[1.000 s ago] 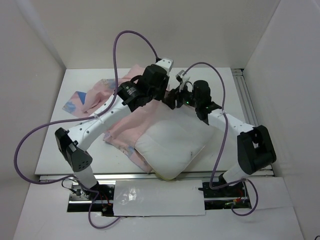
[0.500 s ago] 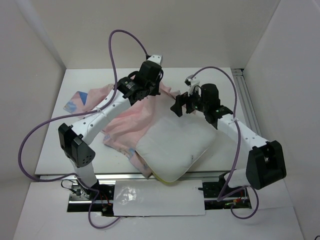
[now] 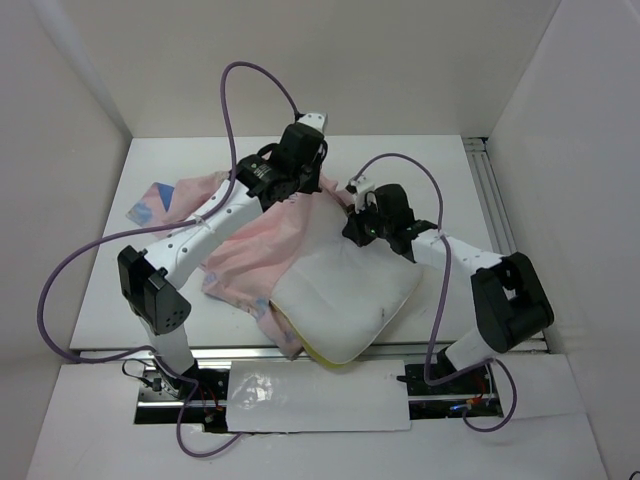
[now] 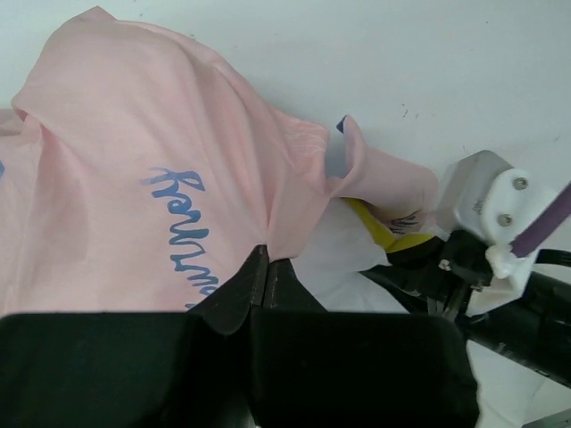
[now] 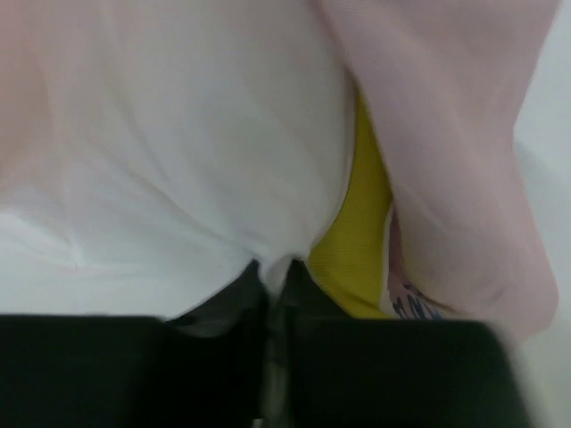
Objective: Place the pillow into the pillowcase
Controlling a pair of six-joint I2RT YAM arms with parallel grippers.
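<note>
Top view, change: my right pincer [image 3: 355, 226], spread wide above the bench [image 3: 440, 165] a moment ago, has dropped onto the far right corner of the large white quilted pillow [image 3: 345, 295] and is narrowing there.
Top view, meaning: I am judging this as a fresh grip for feeding that corner into the thin pale pink pillowcase [image 3: 265, 235]. The near half of the pillow is lying bare, so most of the job is remaining.
Top view, pose: my left arm is stretching far across the bench, with its left pincer [image 3: 293, 172] at the case's far edge. My right arm is bending inward, elbow out to the right.
Left wrist view: my fingers are pressing together on a fold of pink cloth beside blue lettering. The pillow's yellow edge strip [image 4: 379, 227] is showing just beside that fold.
Right wrist view: my fingers are nearly meeting on a pinch of white pillow cloth. The yellow strip is sitting just right of them, and pink cloth is draping over the corner.
</note>
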